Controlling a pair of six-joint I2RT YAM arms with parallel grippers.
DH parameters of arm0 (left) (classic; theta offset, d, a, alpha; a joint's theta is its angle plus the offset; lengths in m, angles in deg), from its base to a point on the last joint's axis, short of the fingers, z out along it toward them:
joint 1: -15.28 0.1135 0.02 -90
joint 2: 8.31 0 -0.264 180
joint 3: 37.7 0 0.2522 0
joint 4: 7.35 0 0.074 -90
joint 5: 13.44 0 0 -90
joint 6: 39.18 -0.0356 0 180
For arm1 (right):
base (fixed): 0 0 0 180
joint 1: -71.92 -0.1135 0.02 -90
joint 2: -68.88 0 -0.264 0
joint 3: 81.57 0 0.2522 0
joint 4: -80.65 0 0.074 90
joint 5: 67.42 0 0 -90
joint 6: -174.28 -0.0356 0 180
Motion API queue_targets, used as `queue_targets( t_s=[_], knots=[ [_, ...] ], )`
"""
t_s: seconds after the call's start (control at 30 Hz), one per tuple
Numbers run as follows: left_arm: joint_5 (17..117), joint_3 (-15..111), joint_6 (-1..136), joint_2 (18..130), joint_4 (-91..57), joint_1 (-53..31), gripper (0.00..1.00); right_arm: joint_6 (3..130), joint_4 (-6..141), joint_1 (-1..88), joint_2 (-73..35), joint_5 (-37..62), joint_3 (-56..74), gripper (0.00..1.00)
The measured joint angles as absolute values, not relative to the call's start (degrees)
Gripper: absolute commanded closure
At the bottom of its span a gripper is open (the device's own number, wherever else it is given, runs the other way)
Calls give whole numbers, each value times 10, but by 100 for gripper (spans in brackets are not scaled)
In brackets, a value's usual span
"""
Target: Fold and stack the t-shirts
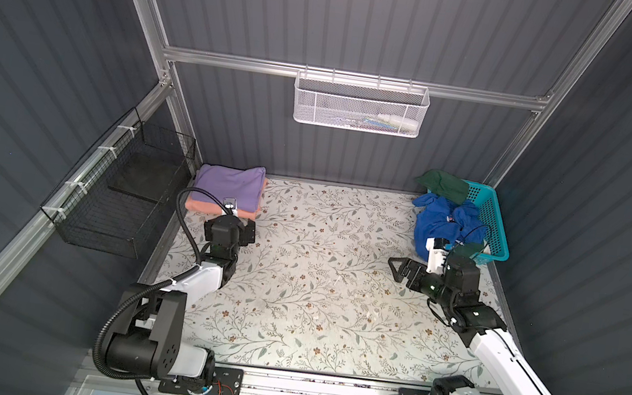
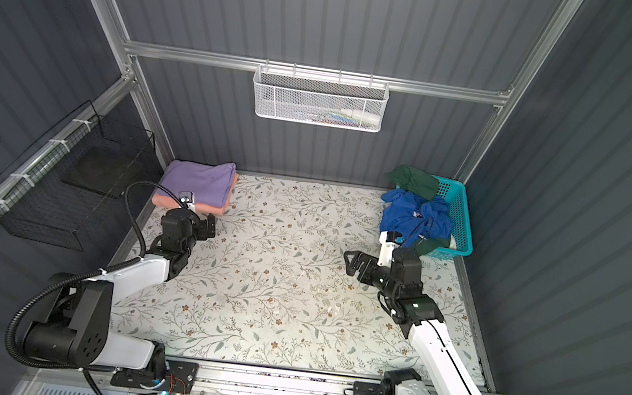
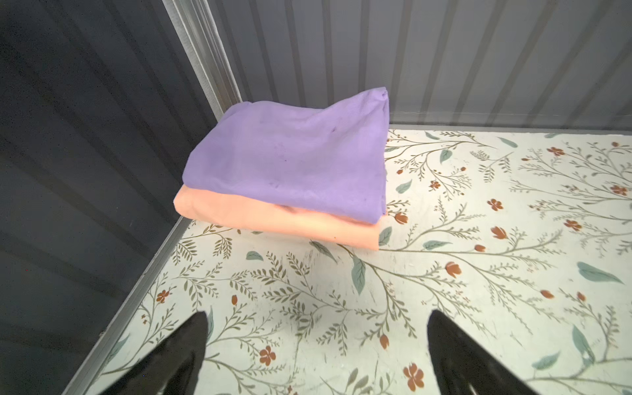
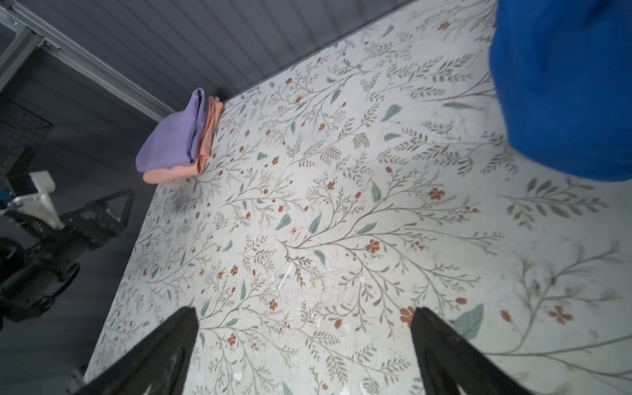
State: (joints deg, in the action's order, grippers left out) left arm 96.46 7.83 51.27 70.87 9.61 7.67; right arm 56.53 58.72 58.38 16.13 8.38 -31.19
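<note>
Left gripper (image 3: 317, 314) wide open, empty, low over table (image 3: 478, 239), facing the stack: folded purple tee (image 3: 290, 160) on orange tee (image 3: 273, 222) in the far-left corner. Right gripper (image 4: 305, 309) wide open, empty, pointing leftward beside blue clothes (image 1: 434, 223) at basket (image 1: 494, 228). Both arms reach forward.

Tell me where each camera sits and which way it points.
Top views: high over the near edge, looking down on the floral table; left arm and right arm show.
Left wrist: on the left arm, facing the purple t-shirt stacked on the salmon t-shirt; the open left gripper shows.
Right wrist: on the right arm, looking across the table toward that stack, blue clothes close by; open right gripper and left arm show.
Shared: both wrist views see the stack.
</note>
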Motion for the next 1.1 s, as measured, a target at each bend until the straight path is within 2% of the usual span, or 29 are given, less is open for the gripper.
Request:
queue_targets(
  t_s=[0.13, 0.23, 0.37, 0.57, 0.93, 1.1],
  knots=[
    [959, -7, 499, 730, 200, 81, 0, 589, 617, 584, 165, 144, -314, 1],
    [945, -13, 498, 761, 216, 89, 0, 605, 645, 585, 168, 214, -322, 1],
    [925, -19, 495, 855, 332, 93, 0, 638, 704, 587, 157, 312, -354, 1],
    [893, 13, 491, 906, 301, 99, 0, 674, 786, 594, 113, 423, -419, 1],
    [884, 27, 491, 906, 305, 105, 0, 773, 1012, 621, 80, 480, -532, 1],
    [884, 27, 491, 906, 305, 105, 0, 804, 1148, 639, 46, 473, -607, 1]
  ],
)
